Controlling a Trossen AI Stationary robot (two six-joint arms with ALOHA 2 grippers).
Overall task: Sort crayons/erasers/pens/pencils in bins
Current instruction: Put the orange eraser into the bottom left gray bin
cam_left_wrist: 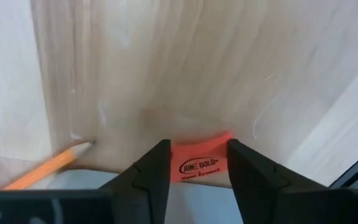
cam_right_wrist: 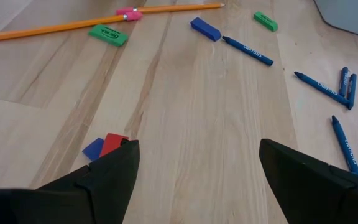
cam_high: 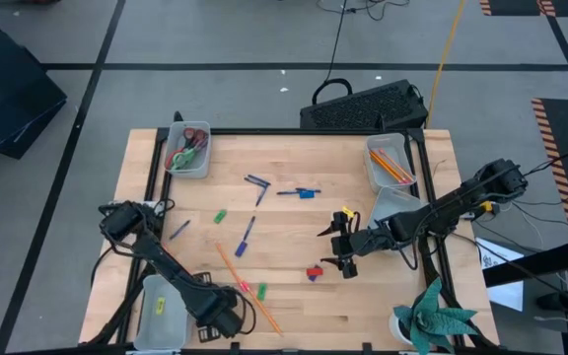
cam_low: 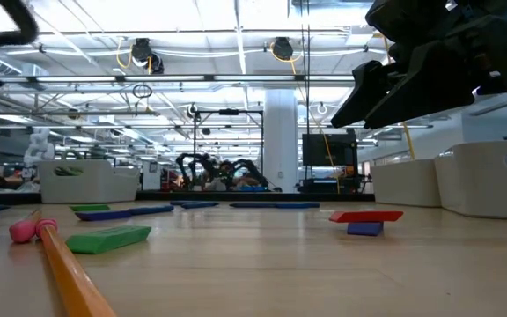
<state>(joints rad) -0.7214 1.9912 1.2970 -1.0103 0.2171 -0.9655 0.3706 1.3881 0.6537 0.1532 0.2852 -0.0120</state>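
Note:
My left gripper (cam_high: 220,320) is near the table's front edge, right of the front-left bin (cam_high: 161,311), shut on an orange-red eraser (cam_left_wrist: 199,163). A pencil tip (cam_left_wrist: 73,151) lies beside it. My right gripper (cam_high: 341,251) hangs open above the table's right middle. A red eraser (cam_right_wrist: 112,144) lying on a blue one (cam_right_wrist: 94,149) is just beside one of its fingers, untouched. Blue crayons (cam_right_wrist: 248,51), green erasers (cam_right_wrist: 107,34), a pink eraser (cam_right_wrist: 128,12) and orange pencils (cam_high: 249,291) lie scattered on the wood. My left gripper pinches the orange-red eraser by its two opposite sides (cam_left_wrist: 178,163) between the two fingers, its printed face toward the wrist camera. The fingers point down at the tabletop. Whether the eraser's lower end touches the wood cannot be told.
A bin (cam_high: 187,150) at the far left holds scissors and coloured pieces. A bin (cam_high: 390,163) at the far right holds pencils, with another bin (cam_high: 399,205) just in front of it. A green thing (cam_high: 432,316) sits at the front right corner.

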